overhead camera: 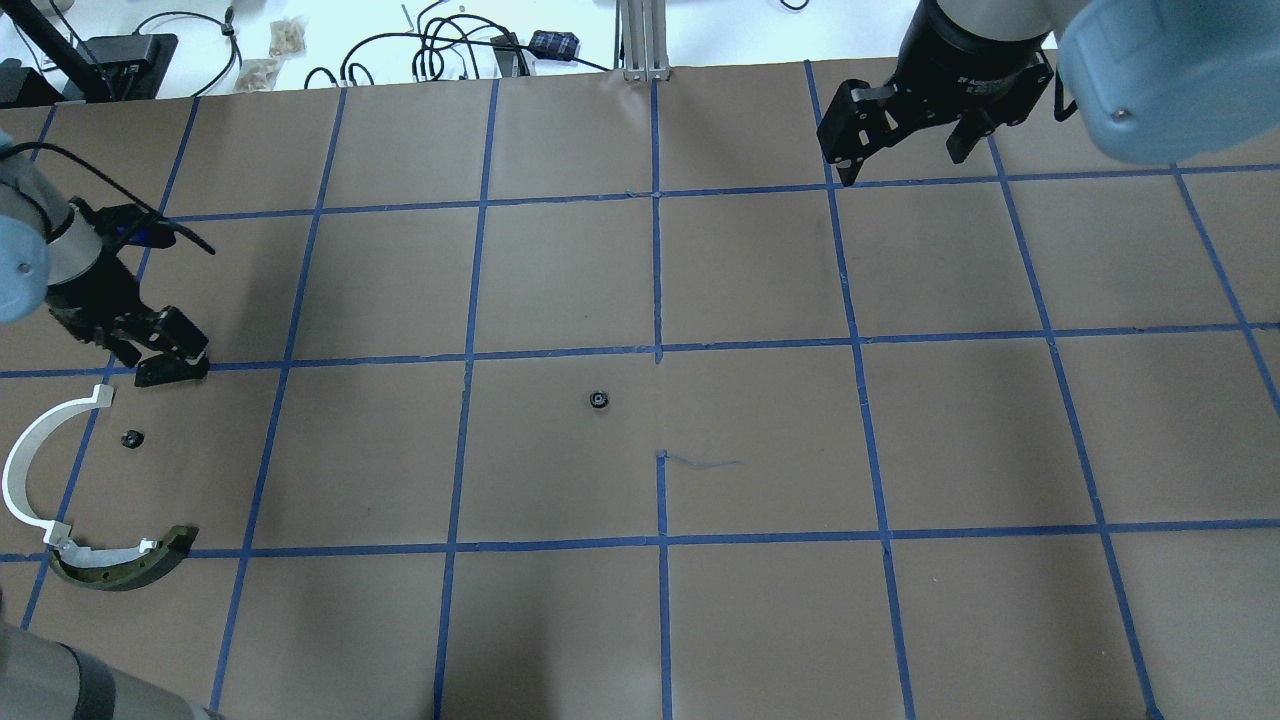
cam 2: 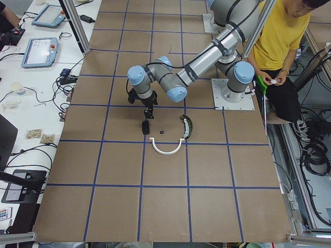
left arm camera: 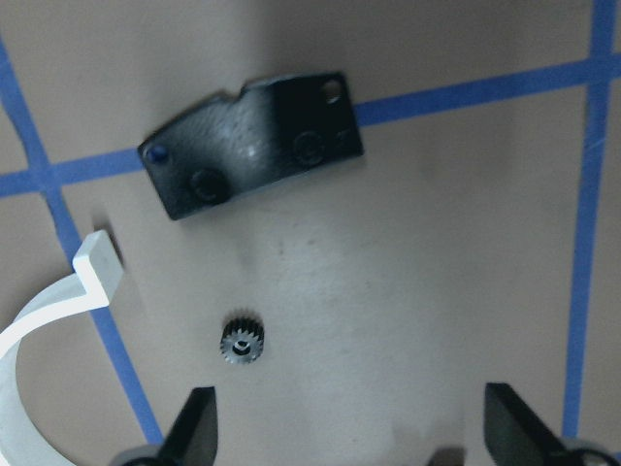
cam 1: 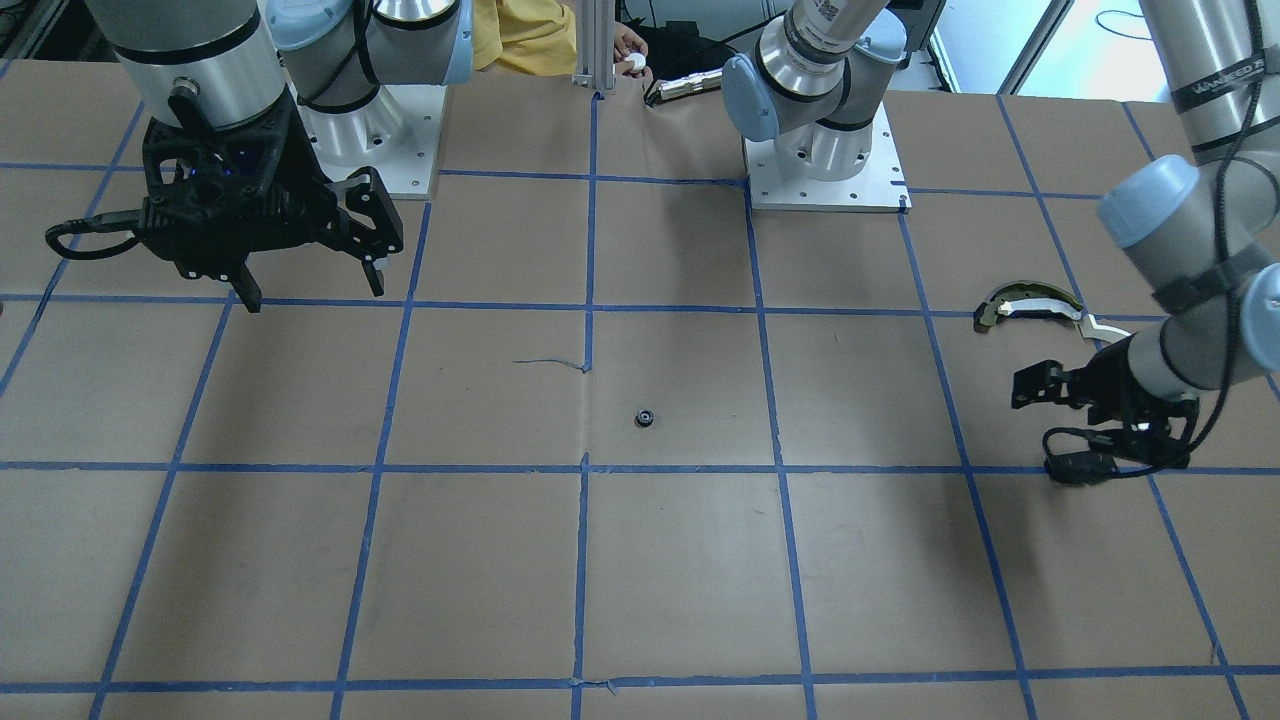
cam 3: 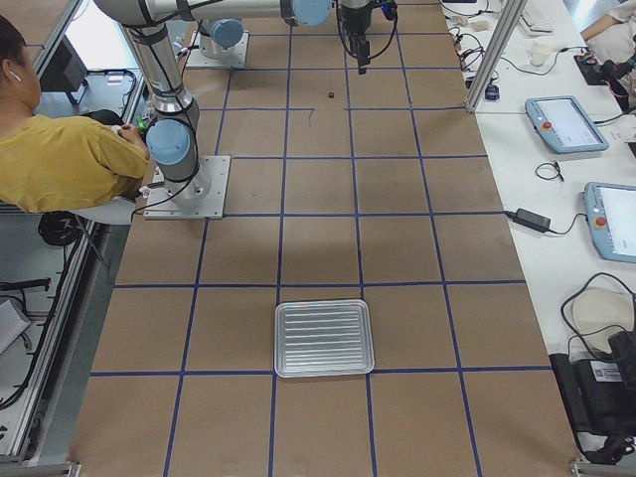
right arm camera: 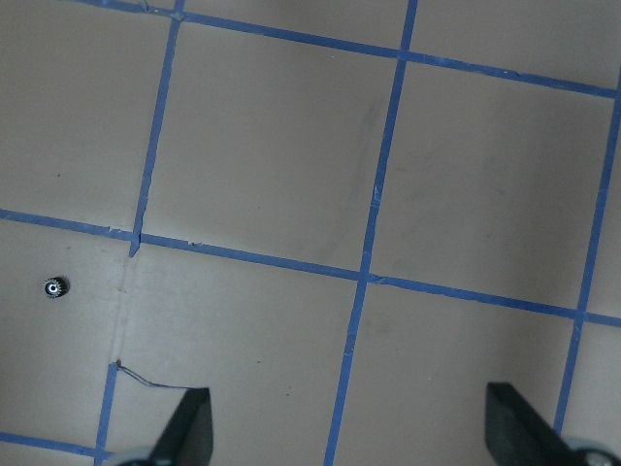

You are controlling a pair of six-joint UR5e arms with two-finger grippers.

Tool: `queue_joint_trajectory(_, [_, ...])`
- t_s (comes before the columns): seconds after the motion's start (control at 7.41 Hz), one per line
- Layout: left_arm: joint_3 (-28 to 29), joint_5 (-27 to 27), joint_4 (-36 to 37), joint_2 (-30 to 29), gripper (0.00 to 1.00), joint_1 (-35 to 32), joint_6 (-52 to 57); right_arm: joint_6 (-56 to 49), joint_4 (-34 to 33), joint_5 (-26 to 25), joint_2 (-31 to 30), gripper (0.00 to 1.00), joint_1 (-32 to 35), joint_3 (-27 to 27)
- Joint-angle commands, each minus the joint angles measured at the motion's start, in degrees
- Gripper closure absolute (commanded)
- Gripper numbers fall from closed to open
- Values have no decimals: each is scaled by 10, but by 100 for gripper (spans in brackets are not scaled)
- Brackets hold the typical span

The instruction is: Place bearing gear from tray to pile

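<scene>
One small black bearing gear (overhead camera: pixel 597 400) lies alone on the paper near the table's middle; it also shows in the front view (cam 1: pixel 645 418) and the right wrist view (right arm camera: pixel 52 287). A second gear (left arm camera: pixel 240 340) lies in the pile (overhead camera: pixel 131 438), between the white curved strip (overhead camera: pixel 30 465), the dark arc piece (overhead camera: pixel 125 562) and the flat black plate (left arm camera: pixel 252 146). My left gripper (left arm camera: pixel 354 432) is open and empty above the pile, with that gear just inside its left finger. My right gripper (overhead camera: pixel 905 150) is open and empty, high over the far right. The silver tray (cam 3: pixel 323 338) holds nothing.
The brown paper table has a blue tape grid. Both arm bases (cam 1: pixel 825 160) stand at the robot's edge. A person in yellow (cam 2: pixel 279 36) sits behind the robot. Cables and tablets (cam 3: pixel 566 124) lie on the white bench beyond the table.
</scene>
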Motion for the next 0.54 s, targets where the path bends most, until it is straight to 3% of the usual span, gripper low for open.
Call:
queue_joint_trajectory(0.0, [22,-39,8,0,0,-161,-177,0,5,4,9,0,-2,-6])
queue_joint_trajectory(0.4, [15,-41,80,-20,0,-311,-338,-28,5,1,9,0,-3,-5])
